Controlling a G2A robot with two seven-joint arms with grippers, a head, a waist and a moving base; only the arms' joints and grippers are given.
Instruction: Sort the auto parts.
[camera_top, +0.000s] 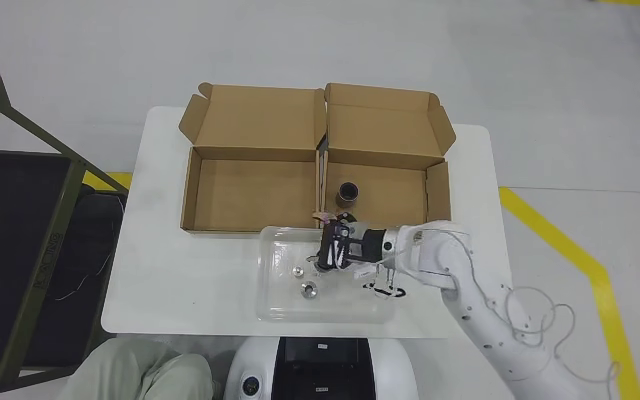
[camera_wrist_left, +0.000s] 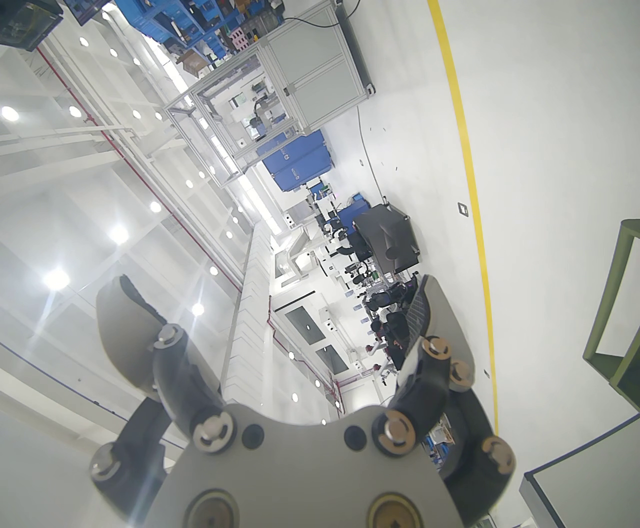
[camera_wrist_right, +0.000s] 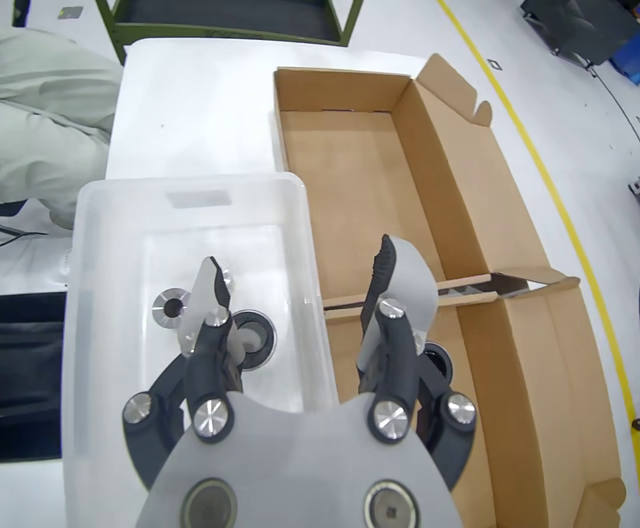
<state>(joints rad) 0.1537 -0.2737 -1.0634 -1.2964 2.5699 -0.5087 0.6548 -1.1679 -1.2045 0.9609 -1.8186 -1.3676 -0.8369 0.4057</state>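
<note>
Parts for sorting lie in a clear bin (camera_top: 275, 312) at the near edge of the white desk (camera_top: 160, 260). Behind it two open cardboard boxes sit side by side. In the top view the left box (camera_top: 250, 195) has a bare floor, while the right box (camera_top: 395, 190) holds one dark ring (camera_top: 349, 191). Two shiny metal pieces (camera_top: 309, 291) rest on the bin's floor. The right gripper (camera_top: 325, 242) hangs over the far side of the bin, near where the two boxes meet.

In the left wrist view the left gripper (camera_wrist_left: 272, 285) points out into the room, its fingers (camera_wrist_left: 120, 320) spread wide with nothing between them.

In the right wrist view the right gripper (camera_wrist_right: 300, 255) has its fingers (camera_wrist_right: 410, 280) well apart and empty. One finger is above the bin and the other above the box edge. Below the bin-side finger lie a silver disc (camera_wrist_right: 170, 307) with a hole, a black ring (camera_wrist_right: 257, 340) and a small silver piece (camera_wrist_right: 227, 277). The dark ring (camera_wrist_right: 440, 362) in the box shows partly behind the other finger.

With one ring already boxed, the step in hand looks like picking the next part from the bin. The next move likely calls for shifting the gripper fully over the bin, centring it on one piece and lowering until the fingers straddle it. The fingers then need to close without nudging the neighbouring pieces.
</note>
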